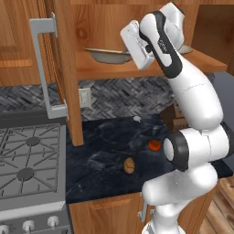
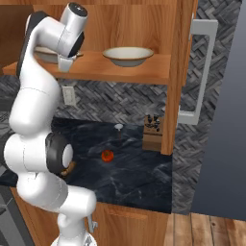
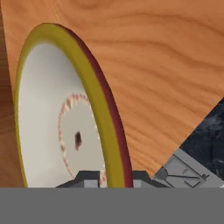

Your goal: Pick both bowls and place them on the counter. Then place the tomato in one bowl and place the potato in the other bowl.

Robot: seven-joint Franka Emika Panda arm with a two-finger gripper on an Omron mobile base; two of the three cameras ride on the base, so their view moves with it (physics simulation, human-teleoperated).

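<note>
Two shallow bowls sit on the wooden shelf. My gripper (image 3: 114, 176) is shut on the rim of the left bowl (image 3: 48, 118), with one fingertip (image 3: 87, 177) inside and the other outside the rim. The same bowl (image 1: 106, 55) (image 2: 44, 55) rests on the shelf, and the gripper (image 2: 68, 61) is at its right edge. The other bowl (image 2: 128, 55) stands free further right, and its edge (image 1: 185, 48) peeks out behind my arm. On the dark counter (image 1: 103, 146) lie the tomato (image 1: 154, 145) (image 2: 107, 155) and the potato (image 1: 129, 165), which my arm partly hides (image 2: 71, 166).
A grey stove (image 1: 27, 160) adjoins the counter on the left. The open cabinet door with its grey handle (image 1: 45, 68) hangs left of the shelf, another handle (image 2: 199, 72) is at the right. A knife block (image 2: 153, 129) and a small shaker (image 2: 118, 129) stand at the counter's back.
</note>
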